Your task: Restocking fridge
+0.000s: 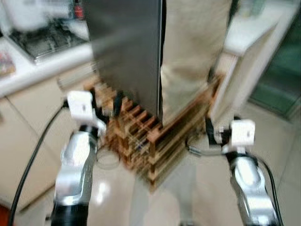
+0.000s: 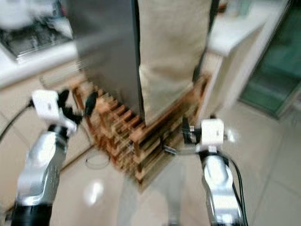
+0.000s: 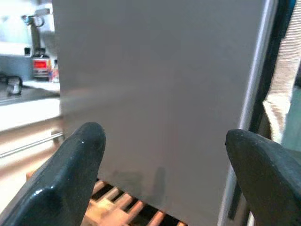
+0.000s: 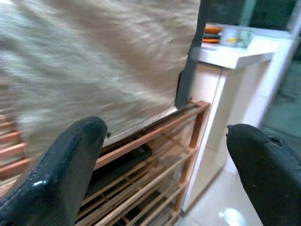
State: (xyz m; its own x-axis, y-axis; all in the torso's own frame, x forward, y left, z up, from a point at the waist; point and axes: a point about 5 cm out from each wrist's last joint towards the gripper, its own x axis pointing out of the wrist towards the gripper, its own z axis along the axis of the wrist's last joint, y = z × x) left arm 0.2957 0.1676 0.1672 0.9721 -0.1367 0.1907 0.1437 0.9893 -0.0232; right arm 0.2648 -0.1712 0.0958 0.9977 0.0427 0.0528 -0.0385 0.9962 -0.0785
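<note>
A tall grey fridge [image 1: 124,52] stands on a low wooden slatted rack [image 1: 155,141]. Its door is shut, and a beige cloth [image 1: 193,52] hangs down the side to the right of the grey face. The head views are blurred. My left gripper [image 1: 107,104] is raised in front of the fridge's lower left part, and in the left wrist view it [image 3: 163,136] is open with mostly the grey face [image 3: 160,84] beyond it. My right gripper [image 1: 211,132] hovers near the rack's right end. It [image 4: 164,132] is open and faces the cloth [image 4: 94,61] and rack [image 4: 155,160].
A white counter with a gas hob [image 1: 42,40] runs along the left above cream cabinets. Another white counter [image 1: 254,28] stands right of the fridge, with a green glass door [image 1: 282,70] beyond. A cable loop [image 1: 108,160] lies on the glossy tiled floor.
</note>
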